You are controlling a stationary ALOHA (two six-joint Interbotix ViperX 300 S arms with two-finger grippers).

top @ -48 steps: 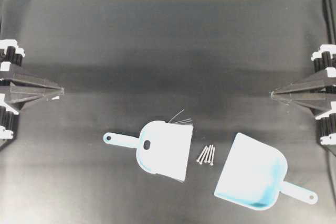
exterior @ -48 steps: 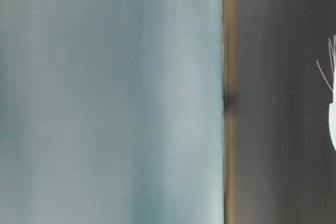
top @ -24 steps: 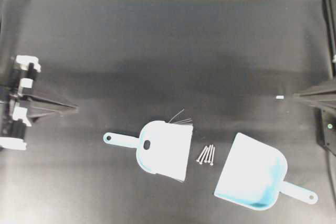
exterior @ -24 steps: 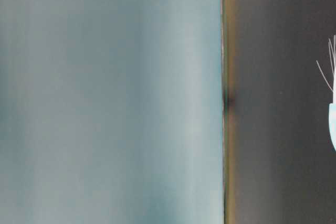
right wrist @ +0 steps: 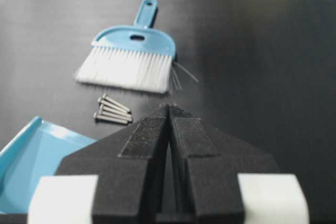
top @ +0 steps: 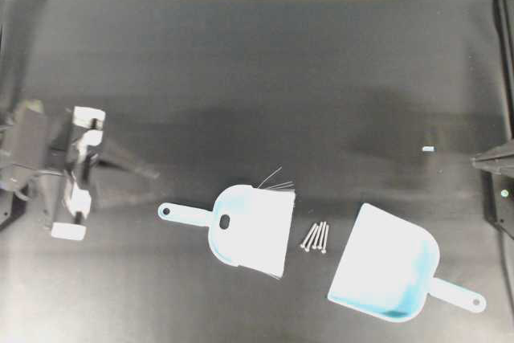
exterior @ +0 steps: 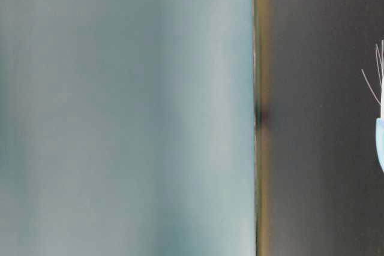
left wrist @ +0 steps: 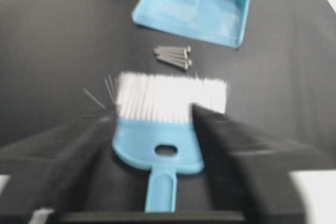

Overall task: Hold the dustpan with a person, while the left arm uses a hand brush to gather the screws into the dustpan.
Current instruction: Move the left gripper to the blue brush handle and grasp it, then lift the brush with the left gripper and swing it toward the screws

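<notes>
In the overhead view we see the light blue plastic hand brush with white bristles point(top: 249, 229) lying flat on the black counter point(top: 265, 78), a little below the middle of the frame. Its thin handle points toward the left edge and its bristle edge faces right. Just right of the bristles, apart from them, lies the small bundle of thin silvery metal screws point(top: 316, 236), set side by side. Right of the screws, near them but not touching, rests the light blue plastic dustpan with a wide flat mouth point(top: 387, 273). Its mouth faces up and left toward the screws, and its short handle runs toward the lower right corner. So the screws lie between the brush and the dustpan.

Our left tool point(top: 148, 171) sits at the left of the overhead frame, blurred, its black tip aimed right and slightly down. It is well apart from the brush handle, up and to the left of it. In the left wrist view this tool point(left wrist: 155, 114) stands wide open and holds nothing. The brush point(left wrist: 165, 124) shows between its two dark fingers, with the screws point(left wrist: 173, 55) and the dustpan point(left wrist: 197, 6) beyond.

Our right tool point(top: 486, 161) shows only as a dark tip at the right edge, above the dustpan and well apart from it. In the right wrist view its fingers point(right wrist: 144, 135) are pressed together with nothing between them.
</notes>
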